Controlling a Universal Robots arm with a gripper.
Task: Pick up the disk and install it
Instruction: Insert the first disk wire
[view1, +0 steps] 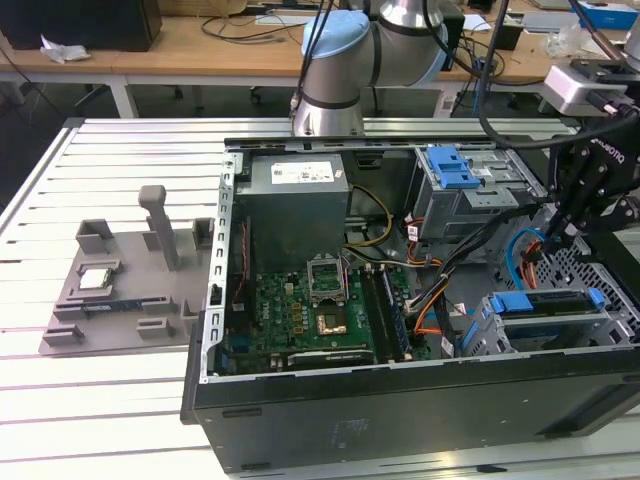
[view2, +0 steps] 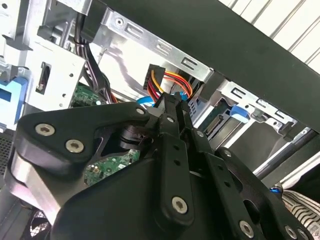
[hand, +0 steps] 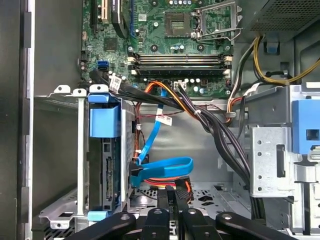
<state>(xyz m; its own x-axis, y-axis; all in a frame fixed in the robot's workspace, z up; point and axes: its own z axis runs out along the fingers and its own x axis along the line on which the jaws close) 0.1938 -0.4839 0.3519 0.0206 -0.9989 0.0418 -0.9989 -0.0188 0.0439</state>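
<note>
The disk (view1: 548, 306) sits in the lower drive cage at the exterior view's right of the open computer case, with blue rails at both ends. In the first wrist view the disk (hand: 107, 175) stands edge-on in the cage under a blue carrier tab. My gripper (view1: 548, 240) hangs just above and behind that cage, among the cables. Its black fingers (hand: 164, 200) lie close together with a cable between them in the first wrist view. In the second wrist view my gripper (view2: 171, 102) points at the red, yellow and black power plug.
A blue data cable (hand: 165, 167) and an orange and black cable bundle (hand: 200, 117) run close to the fingers. The motherboard (view1: 310, 310), power supply (view1: 296, 200) and an upper cage with a blue latch (view1: 455, 165) are inside the case. A grey fixture (view1: 125, 285) lies on the slatted table.
</note>
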